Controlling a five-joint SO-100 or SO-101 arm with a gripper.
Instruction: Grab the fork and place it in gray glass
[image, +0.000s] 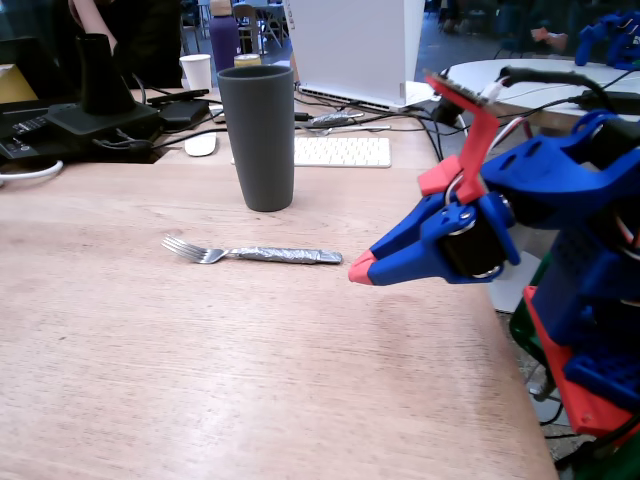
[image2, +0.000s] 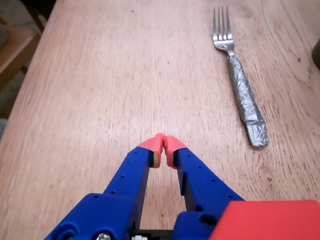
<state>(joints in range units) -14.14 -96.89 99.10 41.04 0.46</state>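
Blue two-finger gripper with red tips (image2: 162, 144), jaws pressed together and empty: part them wide, then straddle the small silver foil-wrapped fork (image2: 243, 92) lying ahead-right of them, near the dark gray matte tumbler (image: 257, 137).

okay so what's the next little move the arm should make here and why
Probably open the pincer and swing it toward the fork: its tips are shut, empty, and off to the left of the foil handle in the wrist view. The gray glass waits behind.

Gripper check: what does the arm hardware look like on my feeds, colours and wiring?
The gripper is blue plastic with two tapered fingers capped in red-pink tips. Small holes dot the fingers. A red bracket rises above the wrist, carrying thin wires. The base mixes blue and red printed parts.
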